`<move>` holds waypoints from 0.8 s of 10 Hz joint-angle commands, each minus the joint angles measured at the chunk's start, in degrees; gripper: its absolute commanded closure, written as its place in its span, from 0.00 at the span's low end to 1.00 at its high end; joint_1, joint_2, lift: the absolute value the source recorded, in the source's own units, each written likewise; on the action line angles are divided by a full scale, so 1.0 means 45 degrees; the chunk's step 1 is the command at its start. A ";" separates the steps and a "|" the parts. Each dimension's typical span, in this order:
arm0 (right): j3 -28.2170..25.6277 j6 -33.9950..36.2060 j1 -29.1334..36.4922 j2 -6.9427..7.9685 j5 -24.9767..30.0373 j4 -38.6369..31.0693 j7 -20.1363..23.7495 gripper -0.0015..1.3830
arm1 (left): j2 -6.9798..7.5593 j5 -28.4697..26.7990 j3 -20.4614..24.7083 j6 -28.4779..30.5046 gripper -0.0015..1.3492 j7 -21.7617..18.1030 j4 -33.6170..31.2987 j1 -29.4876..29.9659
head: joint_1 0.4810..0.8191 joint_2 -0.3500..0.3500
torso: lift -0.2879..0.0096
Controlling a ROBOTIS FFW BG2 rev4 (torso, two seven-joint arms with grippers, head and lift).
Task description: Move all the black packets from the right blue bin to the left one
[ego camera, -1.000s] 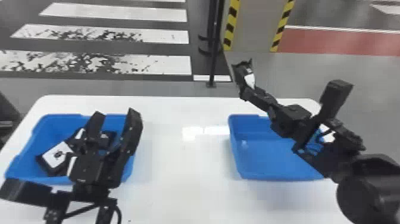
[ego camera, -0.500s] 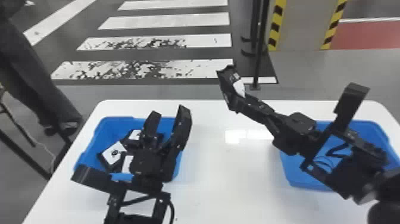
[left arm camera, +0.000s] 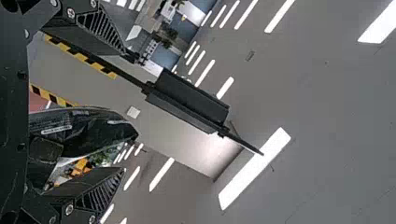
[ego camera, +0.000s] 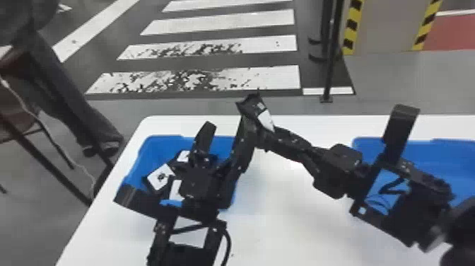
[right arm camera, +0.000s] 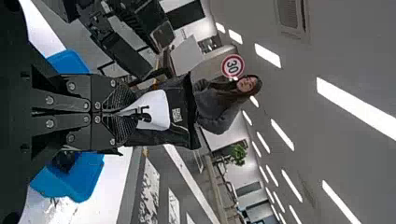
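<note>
Black packet (ego camera: 251, 106) aloft in head view, right gripper (ego camera: 270, 132) carrying it towards left blue bin (ego camera: 160, 141); left wrist view: left gripper's fingers (left arm camera: 100, 35) spread; right wrist view: fingers pinched on packet; next, clear left gripper, lower, release.

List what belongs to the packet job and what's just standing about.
For the job:
- left bin, packets inside
- right bin
- packet pinched in the right gripper
- left gripper, open
- white table under the bins

Just standing about:
- black floor post
- round red-rimmed sign
- green plant
</note>
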 commanded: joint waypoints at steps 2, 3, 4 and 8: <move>0.0693 0.0130 -0.0216 -0.0146 -0.0274 -0.0003 0.0000 0.84 | -0.0016 -0.0513 0.0141 -0.0233 0.12 0.0099 -0.0064 0.0000 | 0.63 0.84 | 0.50; 0.0744 0.0130 -0.0247 -0.0165 -0.0274 -0.0035 0.0000 0.84 | -0.0016 -0.0691 0.0141 -0.0202 0.12 0.0138 -0.0158 0.0000 | 0.63 0.85 | 0.50; 0.0744 0.0130 -0.0247 -0.0165 -0.0324 -0.0035 0.0000 0.84 | 0.0003 -0.0742 0.0166 0.0048 0.12 0.0158 -0.0252 0.0031 | 0.63 0.86 | 0.50; 0.1150 0.0224 -0.0403 -0.0224 -0.0502 0.0028 0.0000 0.84 | 0.0003 -0.0716 0.0369 0.1111 0.23 0.0138 -0.0658 0.0188 | 0.63 0.87 | 0.50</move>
